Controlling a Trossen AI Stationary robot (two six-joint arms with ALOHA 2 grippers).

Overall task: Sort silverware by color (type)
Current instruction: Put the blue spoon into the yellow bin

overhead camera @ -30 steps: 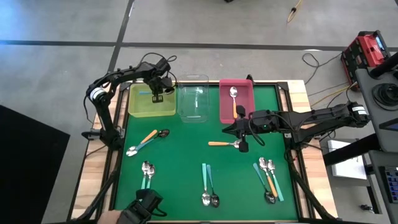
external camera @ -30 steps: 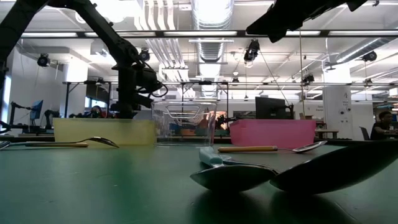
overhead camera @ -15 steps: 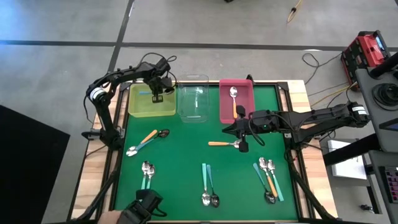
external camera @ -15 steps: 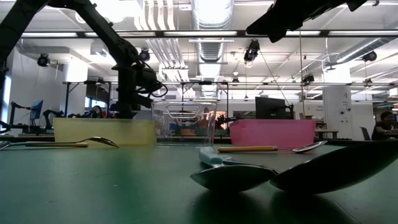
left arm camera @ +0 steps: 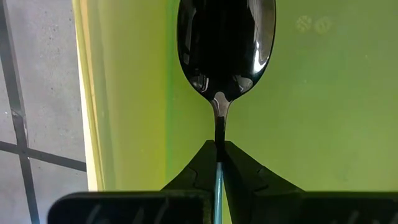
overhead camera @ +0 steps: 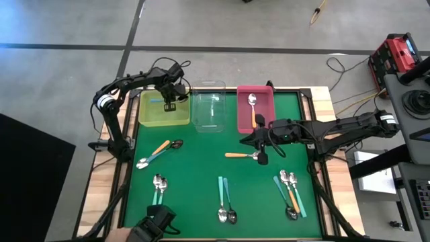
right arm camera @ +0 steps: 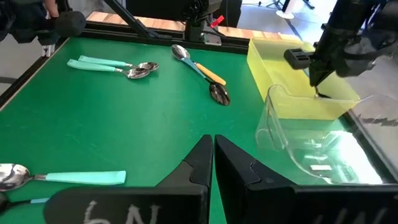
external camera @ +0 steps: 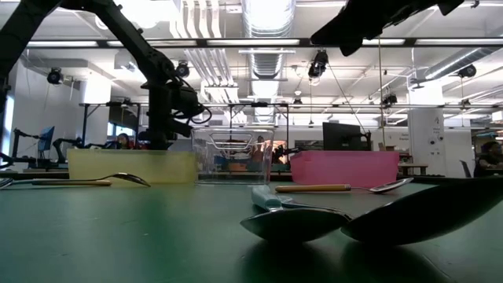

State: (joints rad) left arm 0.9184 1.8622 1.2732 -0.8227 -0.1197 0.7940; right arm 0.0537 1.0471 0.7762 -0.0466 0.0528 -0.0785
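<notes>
Teal is showing as a thin sliver between my left gripper [left arm camera: 219,163] jaws, which are pinching the handle of a dark-bowled spoon [left arm camera: 225,46]. I am reading the spoon's long axis as running roughly level, crosswise to the fingers, with the floor of the yellow-green bin [left arm camera: 311,112] lying right behind it. In the overhead picture that gripper [overhead camera: 169,101] is hanging over the far part of this bin [overhead camera: 151,117], so the release, as I judge it, is turning on one thing: the spoon is roughly level over the bin floor and well inside its walls. How close the bowl is to the bin floor I cannot tell.

Moving outward, the clear bin [overhead camera: 209,107] is standing next along the far edge, then the pink bin [overhead camera: 243,111] with an orange-handled spoon [overhead camera: 253,107] lying in it.

My right gripper [overhead camera: 263,156] is sitting mid-mat with its jaws pressed together on nothing, just at the bowl end of a loose orange-handled spoon [overhead camera: 240,155] whose handle is running sideways towards the left arm's half. I am judging the right arm the nearer one for that spoon, and for the cluster of spoons [overhead camera: 290,195] at the near right corner.
</notes>
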